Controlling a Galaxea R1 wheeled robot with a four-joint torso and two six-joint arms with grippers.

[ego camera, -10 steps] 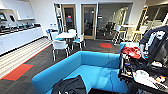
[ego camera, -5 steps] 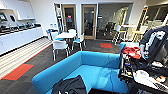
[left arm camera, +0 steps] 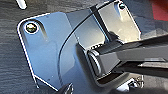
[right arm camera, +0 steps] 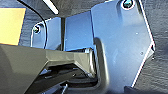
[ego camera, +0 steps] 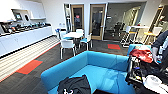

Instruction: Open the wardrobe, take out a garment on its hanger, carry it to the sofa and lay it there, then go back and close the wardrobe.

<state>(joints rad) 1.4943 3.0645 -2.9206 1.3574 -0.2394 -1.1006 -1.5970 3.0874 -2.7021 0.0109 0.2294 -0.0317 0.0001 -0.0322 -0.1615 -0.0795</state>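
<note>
Lying crumpled on blue sofa (ego camera: 105, 67), black garment (ego camera: 75, 85)

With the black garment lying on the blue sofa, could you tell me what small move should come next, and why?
Probably turn the base away from the sofa. The black garment already lies on its seat at the near end, so the laying-down looks done, and the wardrobe remains to be closed.

Dark carpet (ego camera: 50, 62) with orange patches covers the floor. White chairs (ego camera: 67, 45) ring a table (ego camera: 73, 34). Wood-framed glass doors (ego camera: 97, 22) stand behind.
</note>
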